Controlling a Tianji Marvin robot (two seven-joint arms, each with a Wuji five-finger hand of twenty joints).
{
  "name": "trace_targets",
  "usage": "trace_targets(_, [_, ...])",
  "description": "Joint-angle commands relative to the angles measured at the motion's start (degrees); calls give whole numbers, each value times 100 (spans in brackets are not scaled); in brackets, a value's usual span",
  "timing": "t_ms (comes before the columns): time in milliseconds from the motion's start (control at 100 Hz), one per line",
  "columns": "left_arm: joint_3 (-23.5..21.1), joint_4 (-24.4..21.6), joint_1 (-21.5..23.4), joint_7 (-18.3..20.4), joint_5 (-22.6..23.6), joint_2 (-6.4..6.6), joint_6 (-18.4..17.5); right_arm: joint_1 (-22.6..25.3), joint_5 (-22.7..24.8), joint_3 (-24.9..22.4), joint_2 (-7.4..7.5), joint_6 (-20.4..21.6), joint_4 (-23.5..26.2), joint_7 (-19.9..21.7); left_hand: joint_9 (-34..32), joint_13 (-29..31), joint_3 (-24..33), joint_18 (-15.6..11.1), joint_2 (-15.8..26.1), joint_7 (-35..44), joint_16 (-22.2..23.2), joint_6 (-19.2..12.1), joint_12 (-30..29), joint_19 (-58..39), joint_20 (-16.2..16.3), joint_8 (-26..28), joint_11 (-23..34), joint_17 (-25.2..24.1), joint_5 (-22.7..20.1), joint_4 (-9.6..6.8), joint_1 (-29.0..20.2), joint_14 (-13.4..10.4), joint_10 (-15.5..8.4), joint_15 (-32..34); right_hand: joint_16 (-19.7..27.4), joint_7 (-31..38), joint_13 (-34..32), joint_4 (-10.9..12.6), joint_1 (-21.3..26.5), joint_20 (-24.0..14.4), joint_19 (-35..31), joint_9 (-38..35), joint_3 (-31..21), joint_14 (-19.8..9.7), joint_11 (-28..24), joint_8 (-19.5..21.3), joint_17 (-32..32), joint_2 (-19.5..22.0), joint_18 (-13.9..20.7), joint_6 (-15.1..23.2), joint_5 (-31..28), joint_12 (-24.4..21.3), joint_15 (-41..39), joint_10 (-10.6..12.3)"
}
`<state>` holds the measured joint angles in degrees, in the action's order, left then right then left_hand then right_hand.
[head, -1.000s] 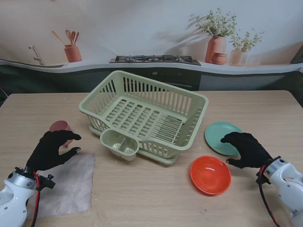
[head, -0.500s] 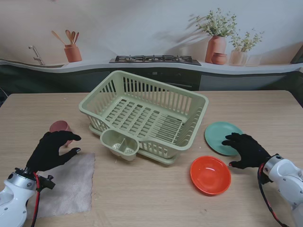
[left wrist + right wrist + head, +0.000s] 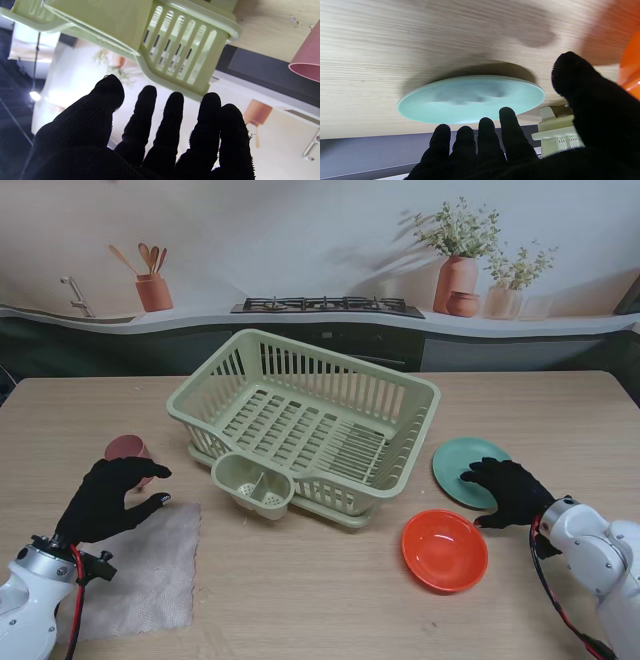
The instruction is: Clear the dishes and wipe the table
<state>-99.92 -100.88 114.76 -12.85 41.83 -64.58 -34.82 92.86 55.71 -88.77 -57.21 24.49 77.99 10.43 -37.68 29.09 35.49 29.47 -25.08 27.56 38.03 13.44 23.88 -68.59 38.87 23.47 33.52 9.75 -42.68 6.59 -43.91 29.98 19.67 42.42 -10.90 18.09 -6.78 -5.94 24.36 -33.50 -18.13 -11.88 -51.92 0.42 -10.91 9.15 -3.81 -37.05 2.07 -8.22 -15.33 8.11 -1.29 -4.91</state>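
A teal plate (image 3: 462, 463) lies on the table right of the green dish rack (image 3: 305, 420); in the right wrist view the plate (image 3: 470, 98) is close ahead of the fingers. My right hand (image 3: 508, 491) hovers open over the plate's near right rim, holding nothing. An orange bowl (image 3: 444, 549) sits nearer to me, beside that hand. My left hand (image 3: 108, 498) is open above the grey cloth (image 3: 140, 565), just short of a pink cup (image 3: 126, 450). The pink cup (image 3: 306, 63) shows at the edge of the left wrist view.
The rack's cutlery holder (image 3: 253, 484) juts toward me. The wooden table (image 3: 300, 590) stretches to the far counter with a stove, a utensil pot and potted plants.
My right hand has shifted left and slightly farther, over the teal plate's edge, its wrist turning inward. The left hand has stayed still.
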Motion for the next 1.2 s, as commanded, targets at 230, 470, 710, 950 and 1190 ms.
trace_targets(230, [-3, -4, 21, 59, -7, -18, 10, -415, -66, 398, 0, -203, -282, 151, 52, -18, -28, 59, 202, -61, -13, 33, -15, 118, -93, 9, -39, -79, -165, -106, 23, 79, 114, -40, -34, -74, 242, 57, -57, -57, 190, 217, 207, -163, 117, -46, -24, -69, 128, 64, 251, -65, 137, 84])
trace_targets(470, [1, -15, 27, 75, -30, -18, 33, -496, -108, 622, 8, -529, -419, 278, 54, -23, -65, 61, 252, -77, -12, 62, -17, 120, -94, -1, -44, -79, -166, -120, 37, 82, 129, -39, -43, -71, 242, 58, 11, -73, 196, 223, 192, -169, 90, -36, -24, -84, 129, 76, 272, -40, 140, 77])
trace_targets(710, [-1, -26, 41, 88, -30, -15, 37, -539, -163, 793, 10, -734, -568, 311, 52, -23, -85, 60, 250, -80, -12, 50, -16, 124, -97, 0, -42, -83, -171, -124, 26, 87, 126, -38, -74, -3, 210, 55, 117, -130, 158, 204, -84, -167, 9, -3, -9, -115, 240, 86, 275, -3, 68, 88])
trace_targets(950, [-7, -24, 58, 27, 2, -24, 21, -367, -207, 770, -12, -933, -474, 314, 54, -26, -110, 57, 261, -76, -12, 37, -17, 123, -98, 4, -44, -85, -169, -119, 19, 90, 123, -36, -68, 478, 62, -63, 867, -590, -252, 159, -672, -203, -541, 34, 13, 266, 281, 187, 208, 237, -420, 180])
trace_targets(1190, [-3, -32, 65, 23, 0, -26, 28, -260, -242, 809, -60, -1126, -469, 60, 51, -21, -116, 60, 260, -76, -12, 36, -16, 120, -97, 5, -42, -83, -173, -123, 16, 88, 126, -35, -132, 1459, -123, 8, 2052, -302, -658, 135, -1022, -336, -1647, -24, 506, 1060, 378, 328, 123, 678, -1410, 301])
